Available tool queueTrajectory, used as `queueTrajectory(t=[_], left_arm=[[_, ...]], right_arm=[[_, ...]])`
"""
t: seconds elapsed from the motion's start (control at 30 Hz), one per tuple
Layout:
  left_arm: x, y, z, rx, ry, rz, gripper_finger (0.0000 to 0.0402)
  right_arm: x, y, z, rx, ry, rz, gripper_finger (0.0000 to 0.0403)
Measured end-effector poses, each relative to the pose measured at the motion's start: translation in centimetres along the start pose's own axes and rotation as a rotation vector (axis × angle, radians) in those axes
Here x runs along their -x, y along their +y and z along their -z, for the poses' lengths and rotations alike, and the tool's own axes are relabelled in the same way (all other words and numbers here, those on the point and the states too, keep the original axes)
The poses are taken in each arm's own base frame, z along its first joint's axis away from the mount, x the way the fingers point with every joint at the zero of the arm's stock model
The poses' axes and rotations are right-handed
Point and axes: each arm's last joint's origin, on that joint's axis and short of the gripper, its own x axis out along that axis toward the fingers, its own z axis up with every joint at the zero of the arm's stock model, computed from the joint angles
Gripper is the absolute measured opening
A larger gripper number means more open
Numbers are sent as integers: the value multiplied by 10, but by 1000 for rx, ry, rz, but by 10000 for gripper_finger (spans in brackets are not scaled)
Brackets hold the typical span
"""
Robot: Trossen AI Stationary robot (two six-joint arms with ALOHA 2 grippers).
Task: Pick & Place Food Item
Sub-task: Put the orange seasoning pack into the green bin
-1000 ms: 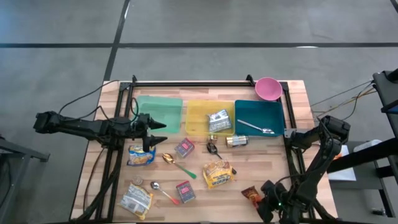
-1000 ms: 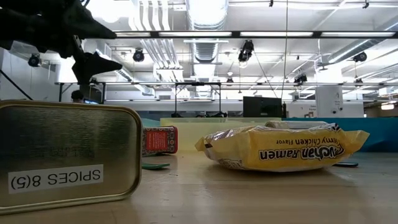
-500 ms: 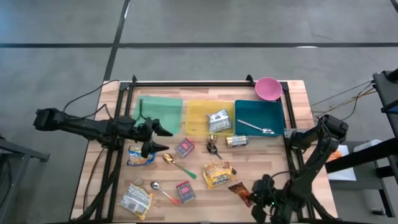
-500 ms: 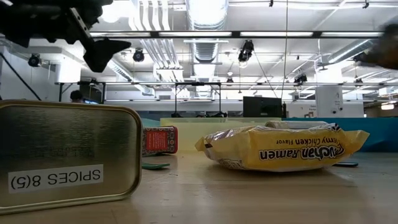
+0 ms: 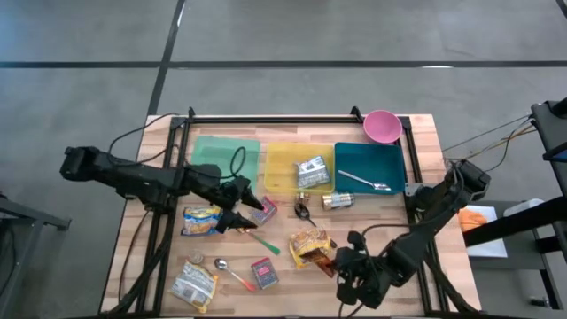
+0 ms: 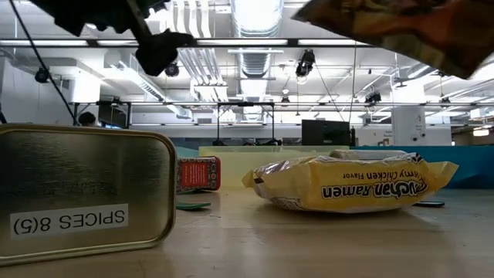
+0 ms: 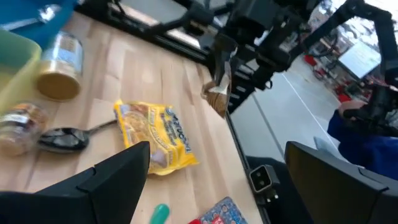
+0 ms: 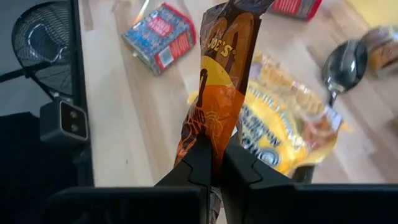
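Observation:
My right gripper [image 5: 340, 264] is shut on a brown-and-orange snack packet [image 8: 225, 68], above the table's near right part beside the yellow ramen packet [image 5: 310, 246]. The low view shows the snack packet [image 6: 401, 31] in the air, well above the table top. My left gripper [image 5: 246, 207] stands open above the table's middle left, over a gold spoon [image 5: 241, 227], with nothing between its fingers. A silver food pouch [image 5: 311, 171] lies in the yellow bin [image 5: 278, 159]. My right gripper pinches one end of the snack packet [image 8: 210, 142] between its two fingers. The fingers slant down from the table's near right side. The rest of the packet sticks out past the fingertips, lifted clear of the table.
Green bin [image 5: 227, 156] and teal bin [image 5: 390, 161] with a spoon flank the yellow one; a pink bowl [image 5: 382, 126] is at the far edge. Loose on the table: red spice boxes [image 5: 265, 273], a spice tin [image 6: 81, 193], more pouches [image 5: 195, 283], spoons, a can [image 5: 337, 200].
My right gripper has lifted the snack packet off the table's near right corner, carried it left toward the ramen packet and rolled its wrist; the packet now hangs clear. My left gripper, still open, has moved toward the table's middle, risen a little and tipped downward.

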Motion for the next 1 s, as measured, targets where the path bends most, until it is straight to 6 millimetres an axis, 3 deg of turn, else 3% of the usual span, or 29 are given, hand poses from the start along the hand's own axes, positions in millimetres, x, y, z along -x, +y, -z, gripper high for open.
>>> queueTrajectory(t=[0.5, 1.0], left_arm=[[-48, 4, -20, 24, 111, 78, 381], [-49, 3, -18, 18, 147, 55, 381]], right_arm=[[-27, -19, -50, 65, -53, -10, 8], [-51, -47, -99, 110, -125, -85, 8]])
